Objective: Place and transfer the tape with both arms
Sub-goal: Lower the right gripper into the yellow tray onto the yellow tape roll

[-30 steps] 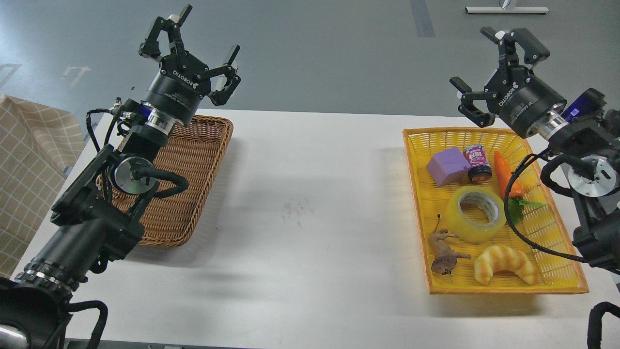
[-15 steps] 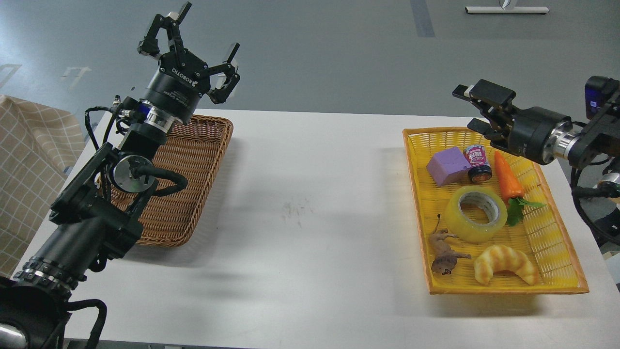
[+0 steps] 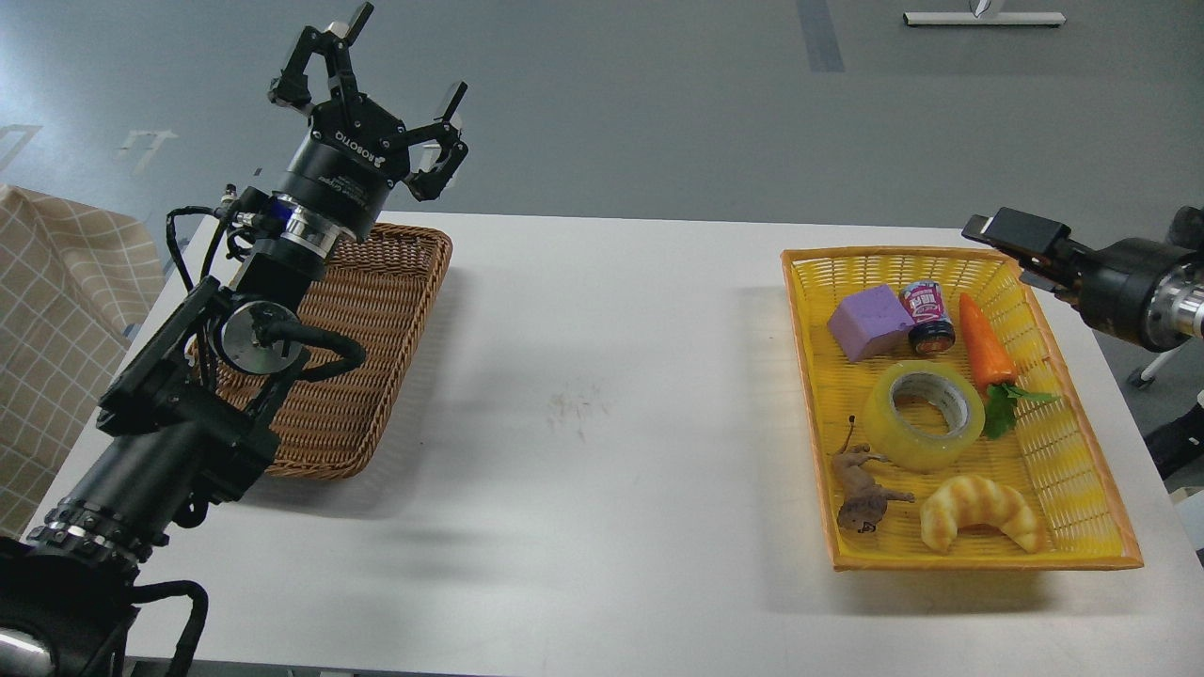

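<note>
The tape [image 3: 924, 416] lies flat, core up, mid-basket [image 3: 1082, 550] at about seven o'clock from my nearer right gripper [image 3: 1021, 246], whose fingers I cannot tell apart, while my left gripper [image 3: 376, 103] hangs spread far off.

A lab: white test table [image 3: 602, 376] on bare grey floor [image 3: 658, 113].

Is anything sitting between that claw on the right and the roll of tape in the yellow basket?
Nothing visible blocks it. The tape lies flat in the yellow basket, top uncovered. The right gripper hangs above the basket's far right corner. The carrot and small can crowd the tape's far side, but not from above.
</note>
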Controlling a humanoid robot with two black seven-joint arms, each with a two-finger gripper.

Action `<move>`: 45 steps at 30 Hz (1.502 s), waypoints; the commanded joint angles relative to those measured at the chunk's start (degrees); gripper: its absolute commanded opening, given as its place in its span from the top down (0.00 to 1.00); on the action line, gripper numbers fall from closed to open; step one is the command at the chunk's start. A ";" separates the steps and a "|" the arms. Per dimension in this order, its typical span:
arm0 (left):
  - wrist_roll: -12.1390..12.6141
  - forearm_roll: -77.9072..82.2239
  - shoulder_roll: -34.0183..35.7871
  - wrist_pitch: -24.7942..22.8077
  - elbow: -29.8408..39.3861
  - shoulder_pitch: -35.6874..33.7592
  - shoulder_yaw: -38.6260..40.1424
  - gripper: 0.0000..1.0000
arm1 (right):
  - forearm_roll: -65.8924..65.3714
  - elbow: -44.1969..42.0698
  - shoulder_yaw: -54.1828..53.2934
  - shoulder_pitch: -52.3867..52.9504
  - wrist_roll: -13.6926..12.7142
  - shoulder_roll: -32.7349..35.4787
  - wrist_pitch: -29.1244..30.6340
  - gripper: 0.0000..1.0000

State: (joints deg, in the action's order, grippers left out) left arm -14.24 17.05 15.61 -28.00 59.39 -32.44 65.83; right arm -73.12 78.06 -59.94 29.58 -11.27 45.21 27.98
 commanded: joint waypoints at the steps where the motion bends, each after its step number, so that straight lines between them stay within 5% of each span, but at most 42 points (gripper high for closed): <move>1: 0.00 0.00 0.12 0.00 0.02 0.09 0.00 0.02 | -0.01 2.88 0.00 -1.90 -0.33 2.77 0.02 0.00; 23: 0.00 0.18 0.47 0.00 0.11 0.10 0.09 0.02 | -29.26 3.15 8.08 -1.55 0.02 0.32 0.02 0.05; 30: 0.00 0.18 1.00 0.00 0.20 0.18 0.09 0.02 | -33.40 2.97 12.21 -1.64 0.02 -2.23 0.02 0.18; 45: -0.09 0.09 1.17 0.00 0.20 0.18 0.17 0.02 | -34.64 -0.54 15.65 -1.90 0.02 -5.04 0.02 0.18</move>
State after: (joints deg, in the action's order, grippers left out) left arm -14.32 17.14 16.79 -28.00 59.59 -32.17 66.01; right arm -107.69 78.52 -44.40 27.79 -11.25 40.72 28.01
